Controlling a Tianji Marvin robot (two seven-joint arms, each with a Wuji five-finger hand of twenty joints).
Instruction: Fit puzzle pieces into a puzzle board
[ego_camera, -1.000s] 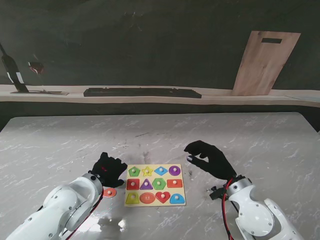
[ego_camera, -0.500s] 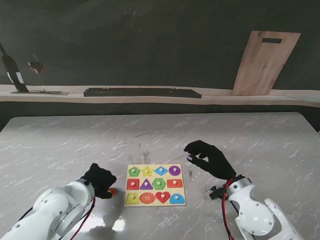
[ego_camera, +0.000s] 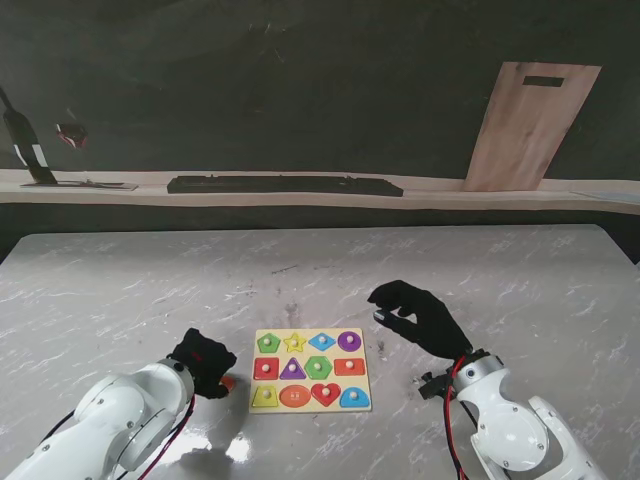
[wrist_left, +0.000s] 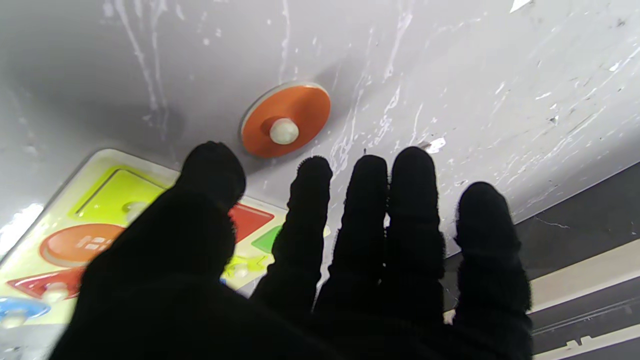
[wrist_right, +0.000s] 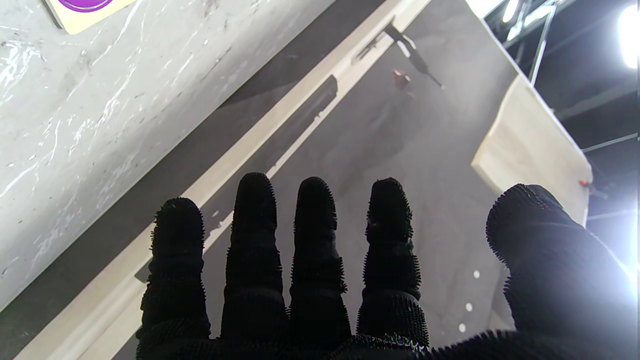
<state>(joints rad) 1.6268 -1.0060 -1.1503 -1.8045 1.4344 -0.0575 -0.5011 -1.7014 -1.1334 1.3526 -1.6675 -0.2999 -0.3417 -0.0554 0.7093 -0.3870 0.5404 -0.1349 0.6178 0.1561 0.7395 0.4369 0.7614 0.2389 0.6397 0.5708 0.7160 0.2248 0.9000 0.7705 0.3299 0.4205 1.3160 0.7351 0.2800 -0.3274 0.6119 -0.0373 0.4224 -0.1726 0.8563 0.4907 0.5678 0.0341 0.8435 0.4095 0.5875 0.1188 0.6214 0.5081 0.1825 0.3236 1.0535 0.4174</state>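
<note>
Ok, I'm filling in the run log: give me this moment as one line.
left hand open over orange disc | disc on table beside puzzle board | right hand open, idle

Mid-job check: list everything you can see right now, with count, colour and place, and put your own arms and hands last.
Puzzle board: one, pale yellow, on the table in front of me, between my hands.
Pieces in the board: eleven, mixed colours, three rows of four with one slot empty.
Loose round piece: one, orange with a white knob, on the table just left of the board, beyond my left fingertips.
Table: one, white marble.
Wooden board: one, light wood, leaning on the far wall at right.
Long dark tray: one, on the far ledge.
Left hand: black glove, open, over the orange piece.
Right hand: black glove, open, raised right of the board.
</note>
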